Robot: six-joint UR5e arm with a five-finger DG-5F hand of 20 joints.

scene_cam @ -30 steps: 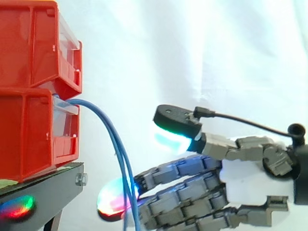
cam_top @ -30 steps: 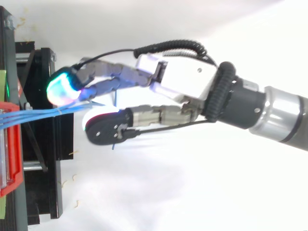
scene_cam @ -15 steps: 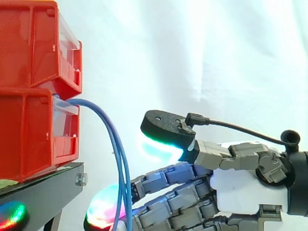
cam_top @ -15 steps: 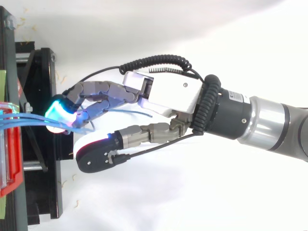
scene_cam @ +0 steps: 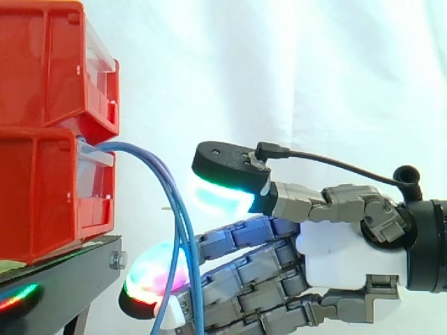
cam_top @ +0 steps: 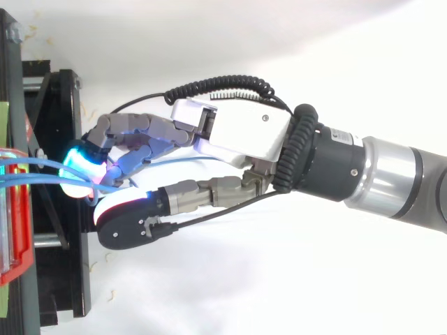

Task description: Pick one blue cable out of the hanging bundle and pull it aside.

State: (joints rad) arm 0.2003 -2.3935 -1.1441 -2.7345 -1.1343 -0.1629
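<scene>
Glossy plastic bins (scene_cam: 42, 174); matt metal stand (scene_cam: 70, 279); smooth blue cables (scene_cam: 179, 220).

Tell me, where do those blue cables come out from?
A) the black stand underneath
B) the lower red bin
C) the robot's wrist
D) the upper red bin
B: in the side view the blue cables arch out of the front of the lower red bin and hang down beside the hand.

blue cables (scene_cam: 184, 234): lower ends cut off at bottom edge; red bins (scene_cam: 42, 139): cut off left
</scene>
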